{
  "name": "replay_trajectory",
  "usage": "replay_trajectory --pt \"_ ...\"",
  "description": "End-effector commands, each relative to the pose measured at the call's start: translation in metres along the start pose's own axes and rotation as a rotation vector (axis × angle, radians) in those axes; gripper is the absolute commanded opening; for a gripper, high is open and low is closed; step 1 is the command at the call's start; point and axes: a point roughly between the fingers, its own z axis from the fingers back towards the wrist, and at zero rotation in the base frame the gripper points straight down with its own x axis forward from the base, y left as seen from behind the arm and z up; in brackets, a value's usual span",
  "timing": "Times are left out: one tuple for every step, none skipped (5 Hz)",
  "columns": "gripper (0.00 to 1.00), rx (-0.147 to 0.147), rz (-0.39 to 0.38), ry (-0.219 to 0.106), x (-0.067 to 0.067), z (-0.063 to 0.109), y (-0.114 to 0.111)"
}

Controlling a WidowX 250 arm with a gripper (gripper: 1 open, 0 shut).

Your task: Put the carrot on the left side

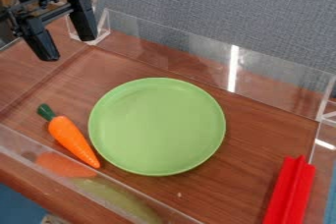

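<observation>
The carrot (73,139), small and orange with a dark green stub, lies on the wooden table at the left, just beside the green plate (157,125) and not on it. Its green end points up and left. My gripper (63,31) hangs open well above it near the top left corner, with nothing between its two black fingers (41,37).
A clear plastic wall (223,61) rings the table (250,149); its front pane mirrors the carrot. Flat red bars (292,193) lie at the front right. A grey panel (223,7) stands behind.
</observation>
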Motion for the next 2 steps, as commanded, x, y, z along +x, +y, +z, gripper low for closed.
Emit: replay_trajectory --pt "1.0 -0.08 -0.044 -0.123 0.005 0.036 0.005" --pt "1.0 -0.075 -0.056 -0.161 0.017 0.042 0.014"
